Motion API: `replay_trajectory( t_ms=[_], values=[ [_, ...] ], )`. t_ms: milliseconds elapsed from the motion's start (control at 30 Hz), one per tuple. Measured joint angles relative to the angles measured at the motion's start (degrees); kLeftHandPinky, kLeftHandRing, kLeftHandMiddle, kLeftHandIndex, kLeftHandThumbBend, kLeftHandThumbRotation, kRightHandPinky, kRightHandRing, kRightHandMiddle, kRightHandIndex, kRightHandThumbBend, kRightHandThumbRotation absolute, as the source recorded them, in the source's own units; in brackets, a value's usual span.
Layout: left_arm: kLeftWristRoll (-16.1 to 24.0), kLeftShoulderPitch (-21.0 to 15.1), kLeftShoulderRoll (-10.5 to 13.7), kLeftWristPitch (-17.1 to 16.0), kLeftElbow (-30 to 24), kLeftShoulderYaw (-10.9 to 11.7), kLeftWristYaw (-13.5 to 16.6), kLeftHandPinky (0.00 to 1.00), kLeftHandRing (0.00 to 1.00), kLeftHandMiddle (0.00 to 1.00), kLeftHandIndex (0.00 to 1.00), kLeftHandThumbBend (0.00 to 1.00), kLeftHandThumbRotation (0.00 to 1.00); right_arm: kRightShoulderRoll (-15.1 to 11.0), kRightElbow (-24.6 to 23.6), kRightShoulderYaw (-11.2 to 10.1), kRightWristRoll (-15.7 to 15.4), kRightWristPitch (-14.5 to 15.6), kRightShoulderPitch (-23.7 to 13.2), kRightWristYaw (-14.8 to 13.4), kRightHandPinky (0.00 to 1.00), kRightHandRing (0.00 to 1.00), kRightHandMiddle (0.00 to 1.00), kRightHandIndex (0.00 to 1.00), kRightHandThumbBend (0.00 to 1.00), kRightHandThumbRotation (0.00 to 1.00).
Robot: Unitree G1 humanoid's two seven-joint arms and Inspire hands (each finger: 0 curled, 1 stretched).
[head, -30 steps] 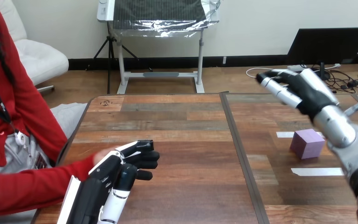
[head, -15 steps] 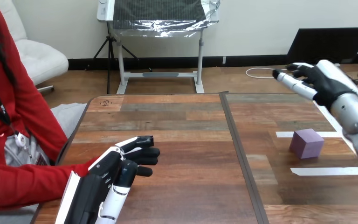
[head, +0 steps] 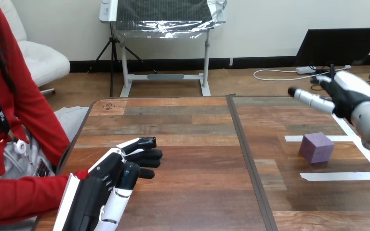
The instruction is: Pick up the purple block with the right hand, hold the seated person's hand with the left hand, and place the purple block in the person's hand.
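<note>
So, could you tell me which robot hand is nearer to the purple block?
The right. The right robot hand is raised just beyond the purple block, slightly to its right; the left robot hand is far off to its left.

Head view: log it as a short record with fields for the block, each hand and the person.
block: purple, on the table's right half, between two tape strips, untouched
right hand: open, raised, apart from the block, empty
left hand: at the table's left, over the end of the person's sleeve; hold cannot be told
task: block not yet picked up
</note>
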Motion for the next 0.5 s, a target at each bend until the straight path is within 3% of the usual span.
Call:
replay_trajectory(
  t_ms=[100,500],
  values=[
    [0.33,-0.03,-0.02,-0.01,0.0,0.28,0.04,0.61,0.68,0.69,0.72,0.43,0.87,0.01,0.33,0.59,-0.5,0.73,0.09,0.09,0.9,0.98,0.99,0.96,0.75,1.0],
    [0.23,-0.12,-0.01,-0.18,0.0,0.68,-0.14,0.6,0.67,0.69,0.72,0.44,0.86,0.0,0.88,1.89,-0.97,1.95,0.63,0.37,0.92,0.98,0.99,0.96,0.78,1.0]
  ],
)
